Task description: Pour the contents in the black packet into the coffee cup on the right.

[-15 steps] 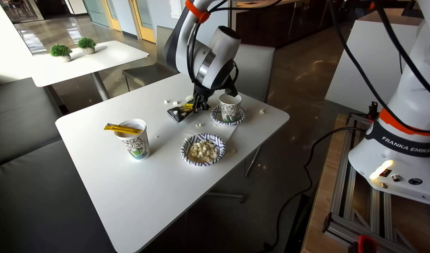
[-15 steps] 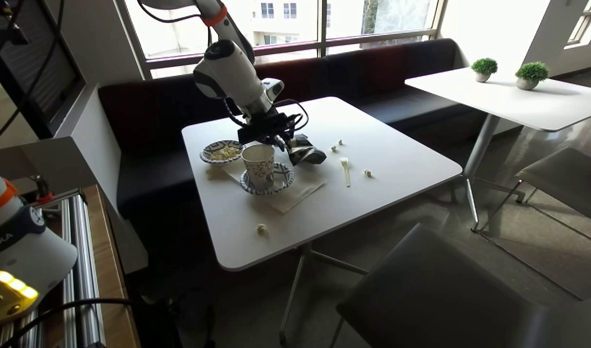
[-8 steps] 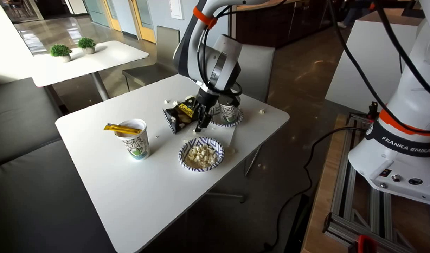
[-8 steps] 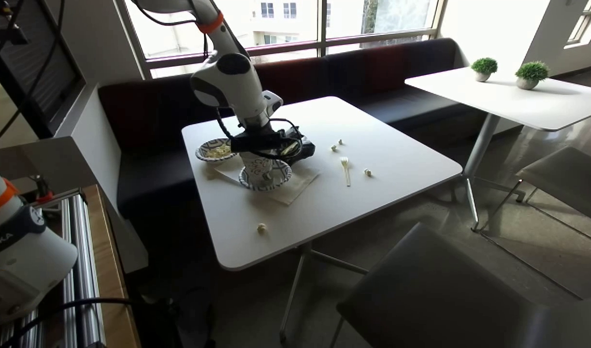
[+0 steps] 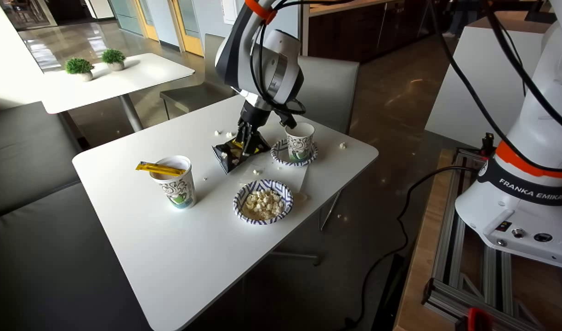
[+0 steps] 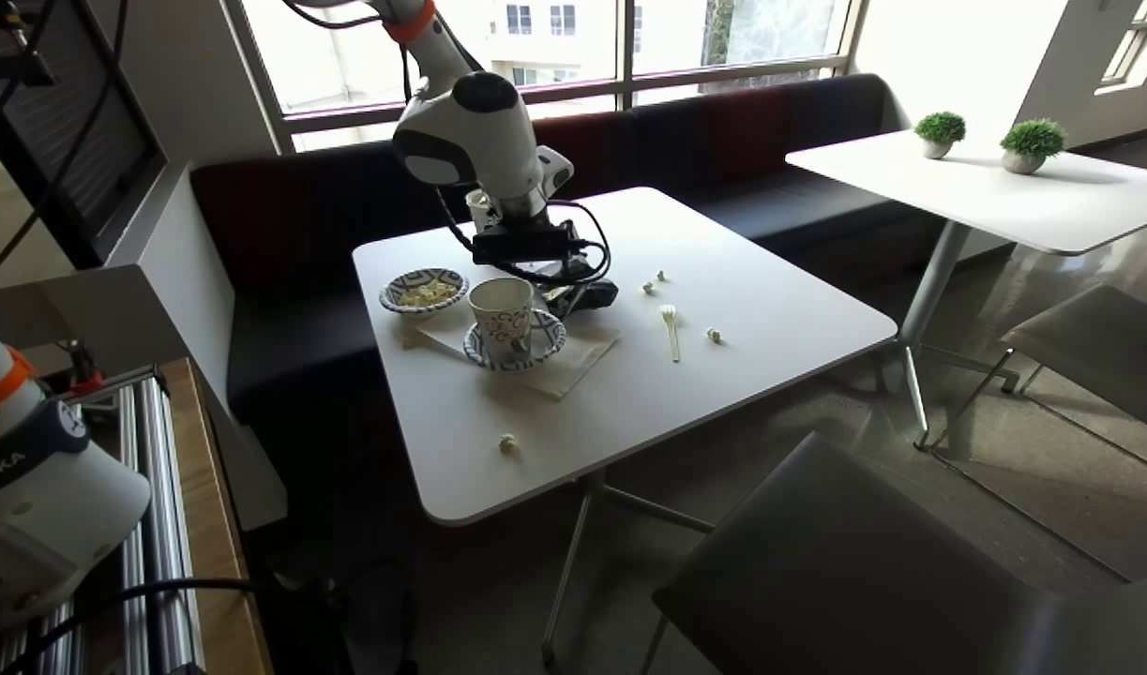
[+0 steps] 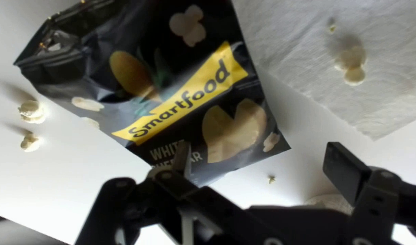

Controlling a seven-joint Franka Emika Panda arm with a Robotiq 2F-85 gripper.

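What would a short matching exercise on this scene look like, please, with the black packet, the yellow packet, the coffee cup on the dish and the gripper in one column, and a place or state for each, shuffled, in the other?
Column one
1. Black packet
2. Yellow packet
3. Coffee cup
4. Gripper

Column two
A. Standing upright on a patterned dish
B. Open, gripping nothing
C. Jutting out over the rim of the other cup
D. Lying on the table, the word Smartfood showing

Right pairs: 1-D, 2-C, 3-A, 4-B
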